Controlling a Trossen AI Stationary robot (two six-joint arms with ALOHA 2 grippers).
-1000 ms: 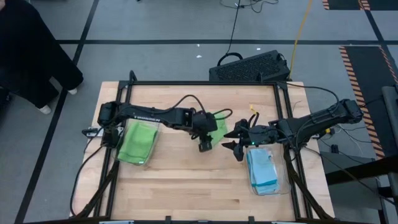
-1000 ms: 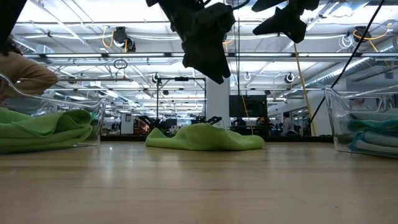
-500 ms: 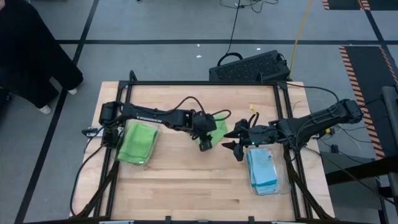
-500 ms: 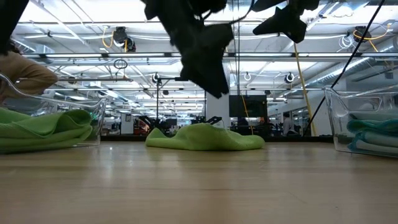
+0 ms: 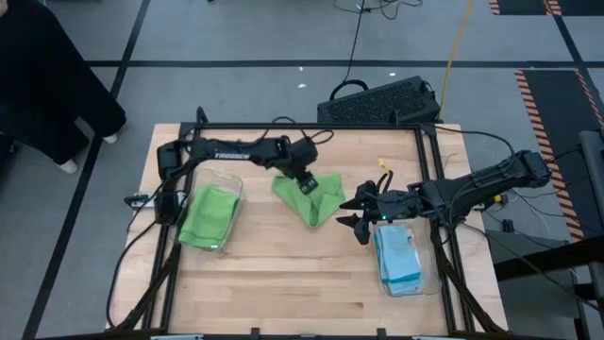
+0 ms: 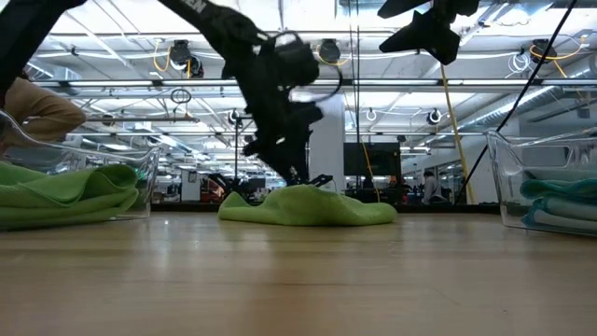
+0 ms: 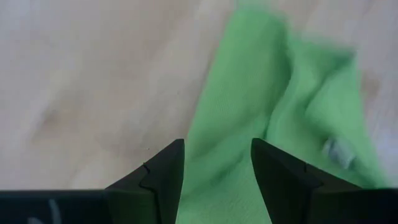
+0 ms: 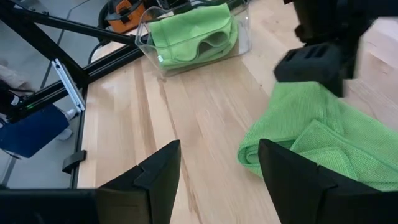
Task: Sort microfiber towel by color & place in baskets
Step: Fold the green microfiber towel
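High view: left gripper [image 5: 307,183] is low over the loose lime green towel [image 5: 314,196] mid-bench, fingers [image 7: 163,177] spread apart straddling the cloth with nothing pinched. Right gripper [image 5: 356,212] hangs above the bench [image 5: 283,274] just right of that towel, beside the right clear basket [image 5: 423,280] holding light blue towels [image 5: 398,259], fingers [image 8: 158,174] released and empty. Left clear basket [image 5: 227,179] holds green towels [image 5: 208,215], well apart from the loose one.
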